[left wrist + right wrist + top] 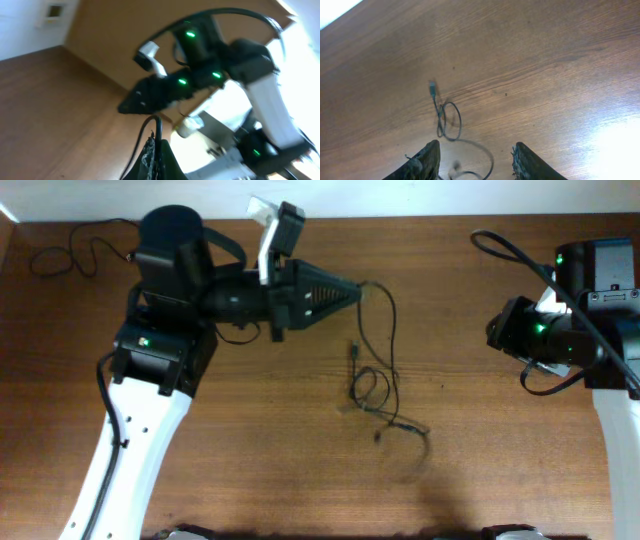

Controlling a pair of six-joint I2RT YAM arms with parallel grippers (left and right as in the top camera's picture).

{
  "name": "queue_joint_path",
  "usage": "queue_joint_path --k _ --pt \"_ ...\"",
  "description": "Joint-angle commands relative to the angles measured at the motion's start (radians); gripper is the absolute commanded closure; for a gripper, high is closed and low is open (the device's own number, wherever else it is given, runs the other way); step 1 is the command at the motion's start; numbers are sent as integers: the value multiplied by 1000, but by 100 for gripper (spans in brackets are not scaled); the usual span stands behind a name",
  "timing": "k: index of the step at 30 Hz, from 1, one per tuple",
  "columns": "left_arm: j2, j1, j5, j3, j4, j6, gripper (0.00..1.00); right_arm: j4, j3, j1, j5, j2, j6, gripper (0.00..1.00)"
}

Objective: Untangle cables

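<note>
The brown wooden table [500, 470] is carrying everything. The left hand [356, 292] is hovering toward its far edge, pinched tight on one strand; the right hand [476, 150] is hanging near the right edge, fingers parted and empty. The thin black metal-tipped cables [372, 388] are lying looped near the table's middle.

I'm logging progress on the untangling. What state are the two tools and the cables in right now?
left tool: shut, pinching one strand of the cables.
right tool: open, empty, clear of the cables.
cables: not yet separated; a loop and crossing strands lie on the table.
plug: free, lying on the table beside the loop.
</note>
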Motion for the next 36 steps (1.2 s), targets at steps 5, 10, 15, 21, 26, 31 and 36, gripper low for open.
queue_joint_path --k 5,10,15,21,26,31,36 --pt "-15 -41 -261 115 357 -246 100 -3 13 0 -243 60 -101 52" --pt "-15 -79 -263 233 370 -265 100 39 13 72 -323 159 -106 52" --pt "-15 -79 -263 241 375 -265 100 114 13 192 -373 259 -134 51" --pt "-16 -78 -272 241 369 -260 100 64 13 227 -282 390 -180 57" --pt "-15 -78 -394 241 176 -180 100 -5 65 148 -286 314 -199 41" --pt "-15 -79 -430 240 125 -123 100 -85 100 84 -286 151 -273 25" --pt "-16 -79 -484 241 100 -124 100 -216 81 85 -167 101 -321 21"
